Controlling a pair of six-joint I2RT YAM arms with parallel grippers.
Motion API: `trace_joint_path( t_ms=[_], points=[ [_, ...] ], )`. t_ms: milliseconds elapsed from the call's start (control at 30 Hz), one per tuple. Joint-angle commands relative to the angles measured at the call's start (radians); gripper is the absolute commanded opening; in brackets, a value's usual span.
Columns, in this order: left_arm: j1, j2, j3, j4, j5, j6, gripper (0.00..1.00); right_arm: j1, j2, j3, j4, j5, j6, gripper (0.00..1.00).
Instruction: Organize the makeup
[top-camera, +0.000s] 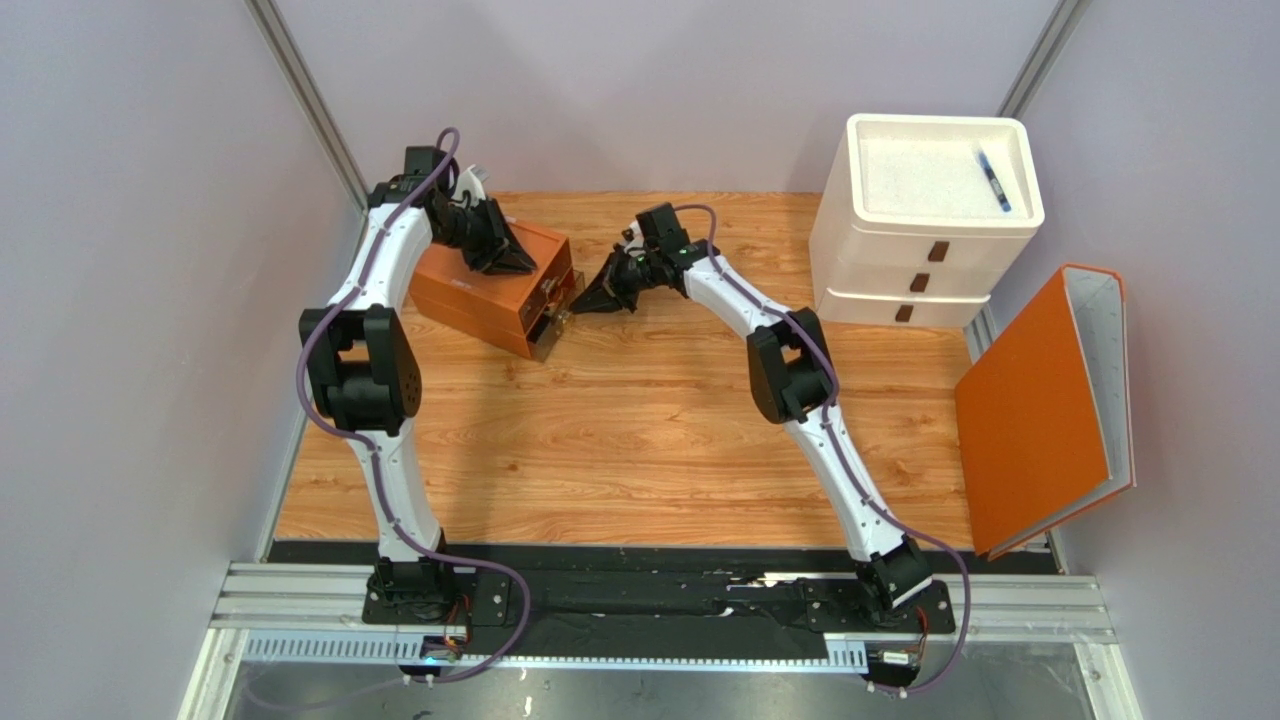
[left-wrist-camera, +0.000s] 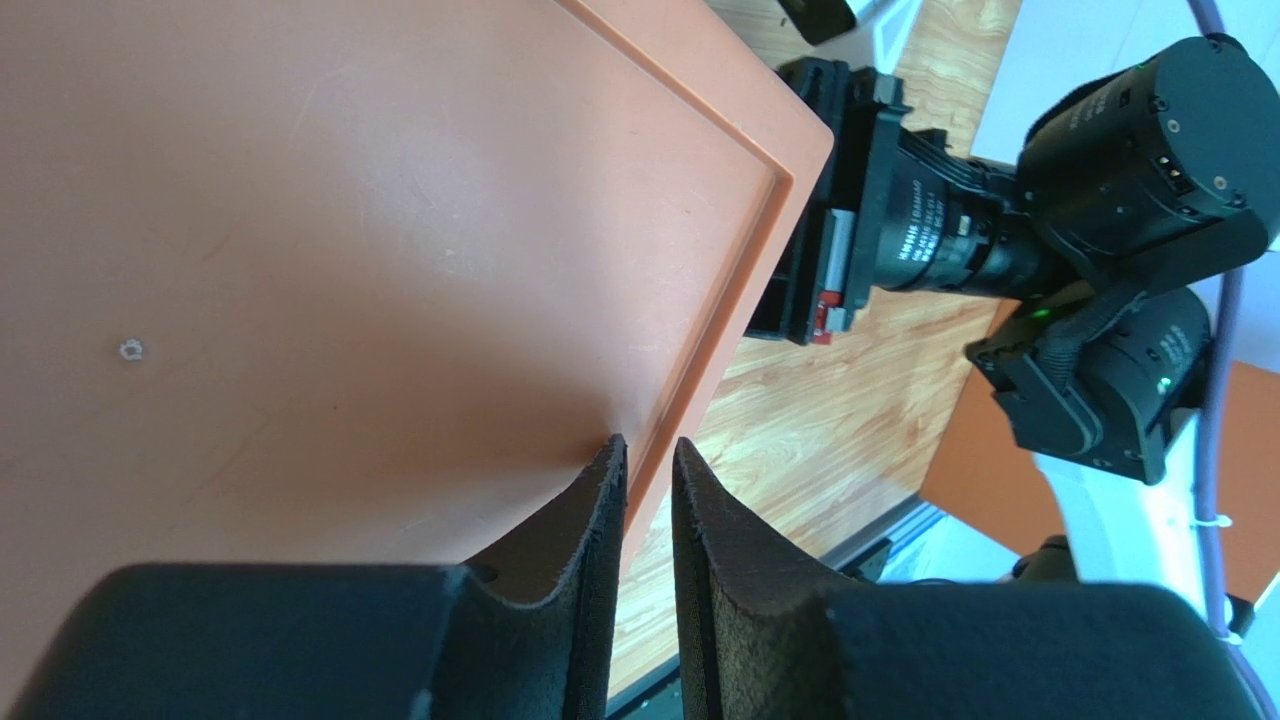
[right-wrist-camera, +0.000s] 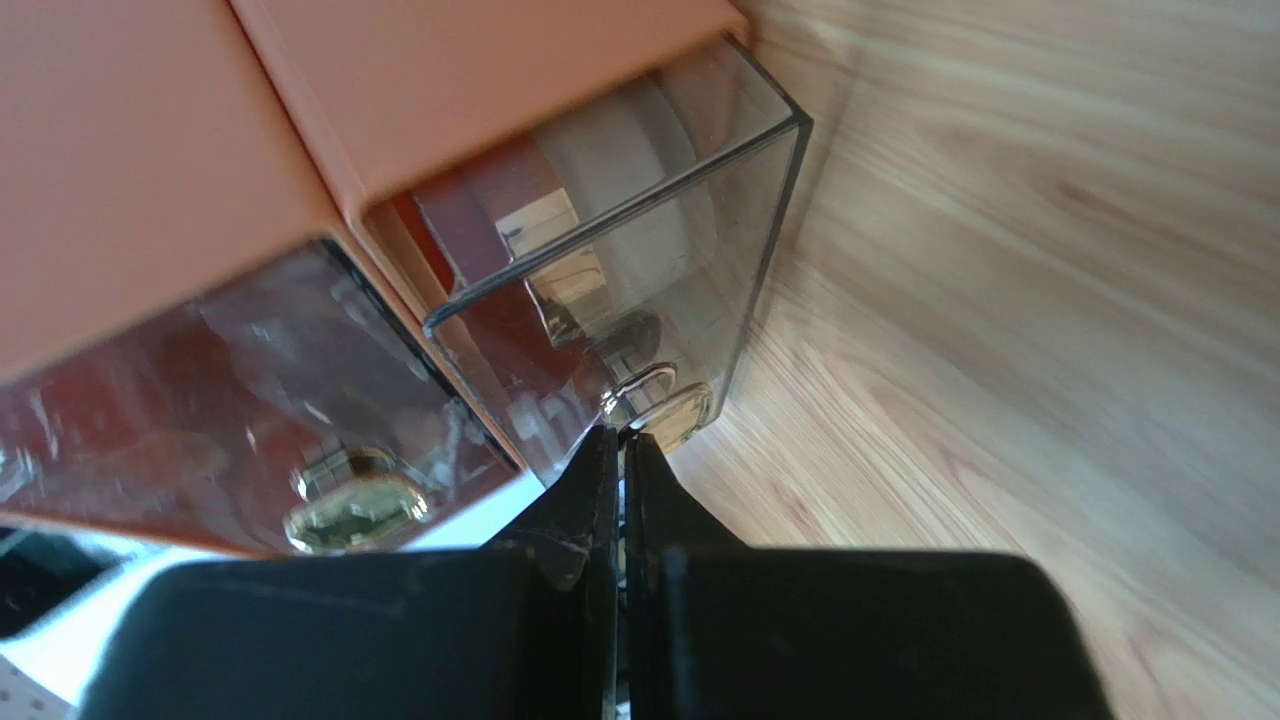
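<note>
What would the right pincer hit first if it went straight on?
Likely the gold knob of the part-open clear drawer; the right pincer, shut, looks almost on it.

Both our arms reach forward, wrists angled inward toward each other. Our left gripper rests on the orange box top, jaws barely apart; our right gripper is fully closed, fingertips touching.

We locate the orange drawer box at the far left of the desk. The left hand sits on its top. The right hand points at its front right corner. A white drawer unit carries a blue pen. An orange binder stands at the right edge.
</note>
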Motion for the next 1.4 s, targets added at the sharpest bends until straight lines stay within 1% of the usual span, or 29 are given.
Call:
trace_joint_path(
  t_ms=[0, 200, 400, 500, 600, 633, 667, 700, 733, 767, 800, 867, 900, 933, 967, 1067, 1100, 1133, 1167, 1200, 1233, 1267, 1300, 1367],
  points=[
    [0.008, 0.014, 0.037, -0.058, -0.055, 0.037, 0.25, 0.042, 0.062, 0.078, 0.117, -0.007, 0.125, 0.00],
    [0.008, 0.014, 0.086, -0.090, -0.061, 0.048, 0.25, 0.065, 0.071, 0.066, 0.176, 0.017, 0.157, 0.00],
    [0.010, 0.021, 0.153, -0.127, -0.069, 0.054, 0.25, 0.072, 0.047, 0.049, 0.199, 0.057, 0.143, 0.00],
    [0.010, 0.015, 0.185, -0.133, -0.071, 0.049, 0.25, 0.067, -0.007, 0.012, 0.198, 0.089, 0.108, 0.01],
    [0.010, 0.003, 0.235, -0.140, -0.066, 0.034, 0.25, 0.044, -0.110, -0.072, 0.178, 0.134, 0.031, 0.03],
    [0.008, -0.005, 0.271, -0.144, -0.063, 0.028, 0.25, 0.033, -0.186, -0.097, 0.167, 0.154, -0.019, 0.05],
    [0.010, -0.008, 0.288, -0.149, -0.060, 0.020, 0.25, 0.015, -0.225, -0.152, 0.155, 0.178, -0.051, 0.07],
    [0.011, -0.014, 0.304, -0.150, -0.060, 0.017, 0.25, 0.004, -0.261, -0.169, 0.122, 0.233, -0.082, 0.12],
    [0.010, -0.027, 0.326, -0.150, -0.060, 0.015, 0.25, -0.007, -0.303, -0.184, 0.100, 0.259, -0.111, 0.14],
    [0.010, -0.038, 0.334, -0.149, -0.060, 0.012, 0.26, -0.029, -0.367, -0.190, 0.076, 0.287, -0.183, 0.17],
    [0.010, -0.046, 0.339, -0.140, -0.057, 0.009, 0.26, -0.040, -0.400, -0.186, 0.010, 0.348, -0.221, 0.24],
    [0.008, -0.074, 0.342, -0.129, -0.046, 0.006, 0.27, -0.072, -0.484, -0.181, -0.047, 0.399, -0.335, 0.31],
    [0.008, -0.084, 0.339, -0.117, -0.041, 0.008, 0.28, -0.080, -0.510, -0.183, -0.095, 0.445, -0.375, 0.45],
    [0.008, -0.104, 0.327, -0.109, -0.034, 0.009, 0.30, -0.089, -0.538, -0.184, -0.119, 0.476, -0.410, 0.51],
    [0.008, -0.115, 0.321, -0.098, -0.035, 0.011, 0.38, -0.102, -0.596, -0.187, -0.170, 0.555, -0.486, 0.60],
    [0.010, -0.146, 0.295, -0.095, -0.044, 0.024, 0.54, -0.122, -0.659, -0.180, -0.253, 0.672, -0.587, 0.67],
    [0.008, -0.152, 0.285, -0.095, -0.050, 0.032, 0.63, -0.126, -0.700, -0.184, -0.299, 0.757, -0.639, 0.71],
    [0.008, -0.167, 0.269, -0.100, -0.073, 0.040, 0.71, -0.129, -0.720, -0.203, -0.316, 0.801, -0.671, 0.72],
    [0.008, -0.173, 0.261, -0.104, -0.087, 0.060, 0.76, -0.131, -0.739, -0.216, -0.330, 0.857, -0.699, 0.73],
    [0.007, -0.178, 0.259, -0.121, -0.101, 0.069, 0.85, -0.131, -0.762, -0.235, -0.349, 0.951, -0.725, 0.78],
    [0.008, -0.182, 0.259, -0.133, -0.122, 0.093, 0.95, -0.131, -0.801, -0.270, -0.359, 0.991, -0.777, 0.78],
    [0.008, -0.184, 0.261, -0.156, -0.132, 0.106, 0.99, -0.131, -0.820, -0.293, -0.365, 1.029, -0.797, 0.79],
    [0.008, -0.184, 0.264, -0.170, -0.144, 0.116, 0.99, -0.132, -0.840, -0.312, -0.377, 1.103, -0.817, 0.81],
    [0.007, -0.186, 0.268, -0.195, -0.181, 0.140, 0.99, -0.131, -0.891, -0.367, -0.389, 1.168, -0.864, 0.82]
  ],
)
